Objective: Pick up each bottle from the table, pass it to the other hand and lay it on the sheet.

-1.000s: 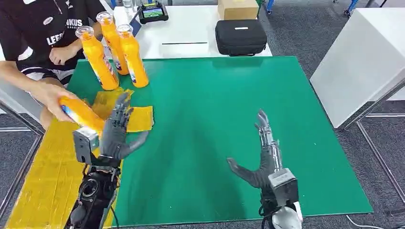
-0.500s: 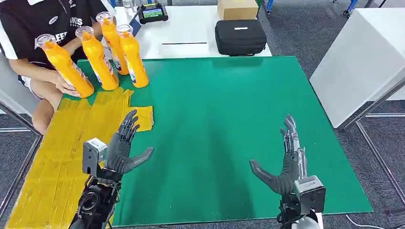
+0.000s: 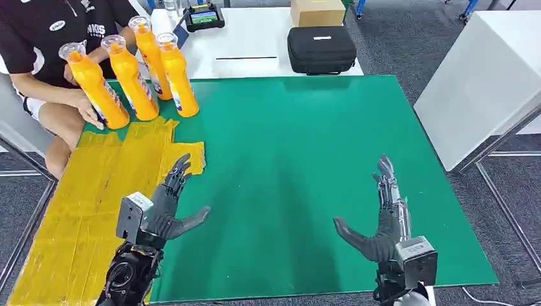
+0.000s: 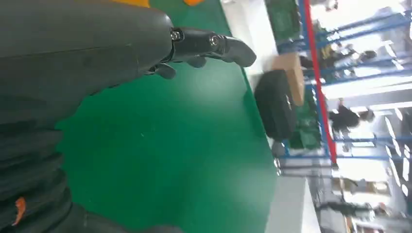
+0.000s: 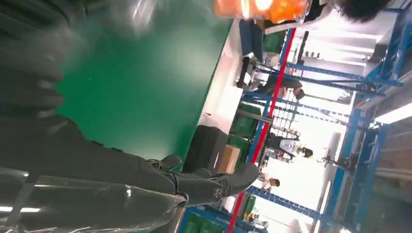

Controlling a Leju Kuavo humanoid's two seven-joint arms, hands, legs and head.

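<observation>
Four orange bottles [image 3: 133,80] upright in cluster at far left corner of green surface [image 3: 300,146], beside yellow sheet [image 3: 83,204]; person's hand [image 3: 86,108] on nearest. Left robot hand [image 3: 167,207] and right robot hand [image 3: 381,220] both spread wide, holding nothing, near front edge. Bottles look full, rigid, glossy, likely slippery; grasp mid-body, below neck.
</observation>
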